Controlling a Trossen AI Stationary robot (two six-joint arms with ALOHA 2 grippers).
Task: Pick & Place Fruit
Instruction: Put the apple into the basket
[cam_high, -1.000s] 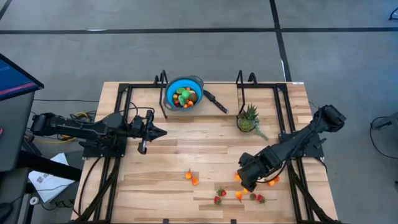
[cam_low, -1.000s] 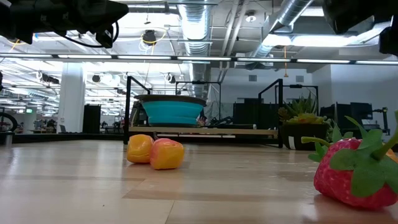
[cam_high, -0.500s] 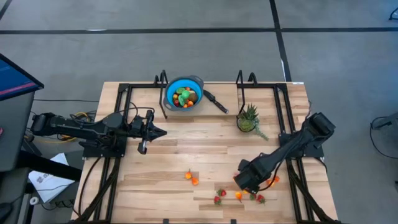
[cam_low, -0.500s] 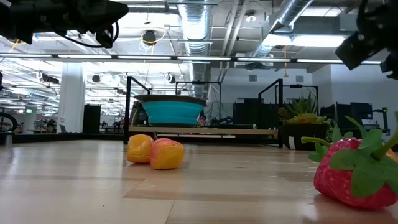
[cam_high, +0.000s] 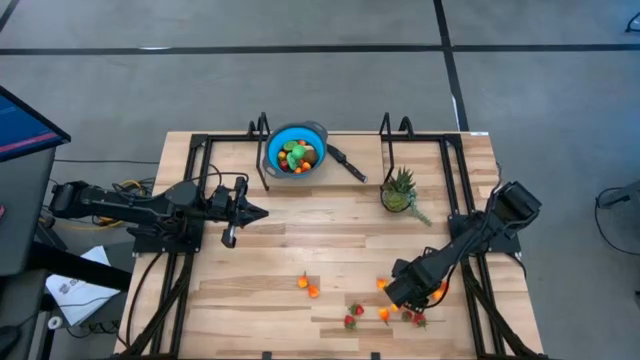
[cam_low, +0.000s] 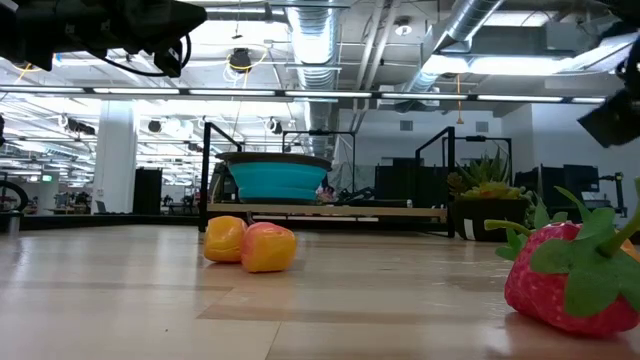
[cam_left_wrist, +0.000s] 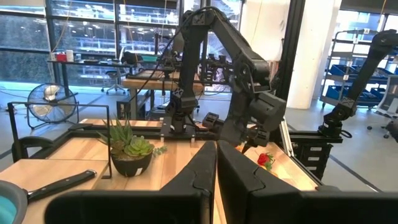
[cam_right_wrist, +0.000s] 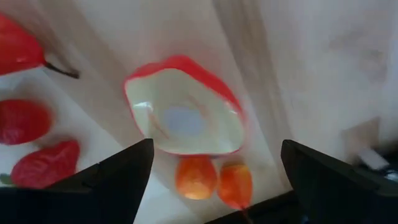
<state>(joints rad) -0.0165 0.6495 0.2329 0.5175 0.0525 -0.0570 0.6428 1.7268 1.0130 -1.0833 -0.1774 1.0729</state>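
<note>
Grey floor (cam_high: 330, 90) crossed by dark lines surrounds the wooden table (cam_high: 330, 235); beyond, exposed ceiling ducts (cam_low: 315, 40), strip lights, large windows (cam_left_wrist: 81, 28) and workbenches

Fruit (cam_high: 308, 287) lies on the table (cam_high: 330, 240) (bowl (cam_high: 296, 149) behind).

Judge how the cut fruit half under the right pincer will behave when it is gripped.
The cut fruit half lies cut face up, so it probably rests on its rounded back and may rock or skid. It looks like glossy moulded plastic: likely stiff, light and a little slippery. The open right pincer straddles it, with strawberries close by that could get nudged.
</note>
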